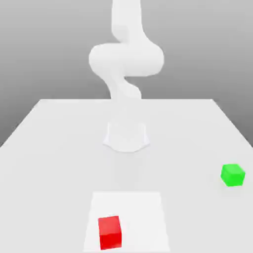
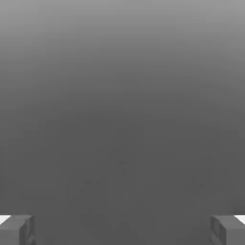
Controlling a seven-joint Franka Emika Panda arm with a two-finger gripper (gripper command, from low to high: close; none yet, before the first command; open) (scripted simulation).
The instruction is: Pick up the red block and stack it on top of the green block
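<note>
My claw (image 2: 122, 230) is released, spread wide, well apart from the red block (image 1: 109, 232) on the white square (image 1: 133, 212). That cube sits flat, even-sided, turned slightly against the square's edges

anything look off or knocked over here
Nothing looks damaged or spilled. The red block sits slightly turned on the white square, and the green block rests on the table; neither seems odd.
</note>
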